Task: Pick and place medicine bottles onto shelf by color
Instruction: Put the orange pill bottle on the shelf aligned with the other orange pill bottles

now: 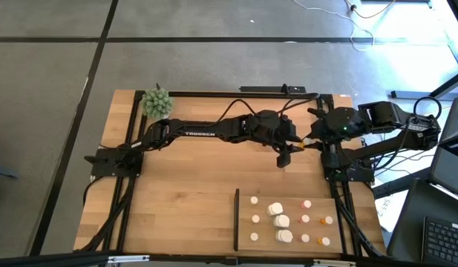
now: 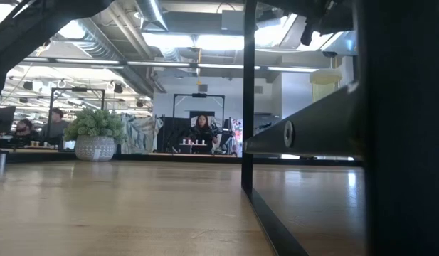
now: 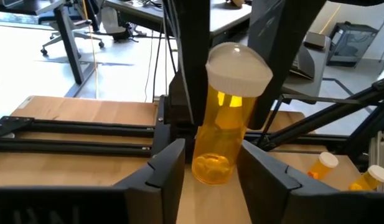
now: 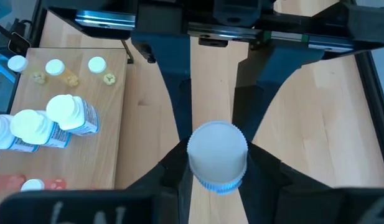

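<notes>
A: While both arms meet above the counter (image 1: 184, 178), what's held?
B: The left gripper (image 3: 211, 163) grasps an orange bottle (image 3: 226, 121); the right gripper (image 4: 218, 163) is clenched on its white cap (image 4: 218, 152).
A: And the shelf (image 1: 247, 236)?
B: Near right, carrying the other bottles (image 1: 280, 220).

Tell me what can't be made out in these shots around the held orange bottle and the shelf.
- High view: the orange bottle, between left claw and right claw, is mostly covered by the arms.
- Right wrist view: only the bottle's cap shows; its body is hidden behind it.
- Right wrist view: white bottles on the shelf are cut by the edge.
- Low view: a dark post blocks that side; the right claw doesn't show.
</notes>
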### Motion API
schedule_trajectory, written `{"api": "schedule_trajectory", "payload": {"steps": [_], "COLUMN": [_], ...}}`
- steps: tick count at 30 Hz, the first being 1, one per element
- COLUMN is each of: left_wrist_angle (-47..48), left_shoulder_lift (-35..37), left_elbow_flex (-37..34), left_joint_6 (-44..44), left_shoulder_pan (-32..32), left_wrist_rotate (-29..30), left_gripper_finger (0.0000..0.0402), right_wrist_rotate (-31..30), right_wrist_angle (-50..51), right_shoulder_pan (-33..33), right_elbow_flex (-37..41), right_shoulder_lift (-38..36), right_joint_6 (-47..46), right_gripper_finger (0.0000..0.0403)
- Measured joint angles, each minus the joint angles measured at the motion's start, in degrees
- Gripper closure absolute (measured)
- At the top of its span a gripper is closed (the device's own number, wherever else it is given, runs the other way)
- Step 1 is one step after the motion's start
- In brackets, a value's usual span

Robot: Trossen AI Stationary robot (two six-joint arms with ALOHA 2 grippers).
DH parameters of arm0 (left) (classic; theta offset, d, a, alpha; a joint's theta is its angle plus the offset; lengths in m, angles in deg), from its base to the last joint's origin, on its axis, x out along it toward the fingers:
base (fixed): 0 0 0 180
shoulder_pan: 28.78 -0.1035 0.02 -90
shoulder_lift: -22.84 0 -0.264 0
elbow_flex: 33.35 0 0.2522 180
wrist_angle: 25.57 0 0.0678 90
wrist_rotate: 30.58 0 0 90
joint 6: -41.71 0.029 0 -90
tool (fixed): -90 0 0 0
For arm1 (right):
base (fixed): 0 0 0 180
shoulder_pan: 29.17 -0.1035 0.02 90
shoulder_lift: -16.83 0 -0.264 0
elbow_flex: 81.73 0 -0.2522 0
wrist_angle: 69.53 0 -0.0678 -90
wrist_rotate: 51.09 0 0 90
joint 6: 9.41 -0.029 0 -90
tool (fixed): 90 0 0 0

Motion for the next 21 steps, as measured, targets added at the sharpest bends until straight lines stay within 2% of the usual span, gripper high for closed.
{"api": "schedule_trajectory", "payload": {"steps": [5,15,21], "left_wrist_angle": [0.1,1.2,9.5], "left_shoulder_lift": [0.0,1.0,3.6], "left_elbow_flex": [0.0,0.0,0.0], "left_joint_6": [-1.8,-2.5,-2.3], "left_shoulder_pan": [0.0,-0.1,-0.4], "left_wrist_rotate": [0.1,0.1,0.2], "left_gripper_finger": [0.0249,0.0250,0.0250], "right_wrist_rotate": [0.1,-0.7,-0.9], "right_wrist_angle": [0.2,3.7,5.6], "right_shoulder_pan": [0.0,0.0,0.0], "right_elbow_flex": [0.0,0.0,0.0], "right_shoulder_lift": [0.0,-1.5,-3.3], "right_joint_6": [-0.6,-4.5,-9.6], "right_gripper_finger": [0.0300,0.0300,0.0300]}}
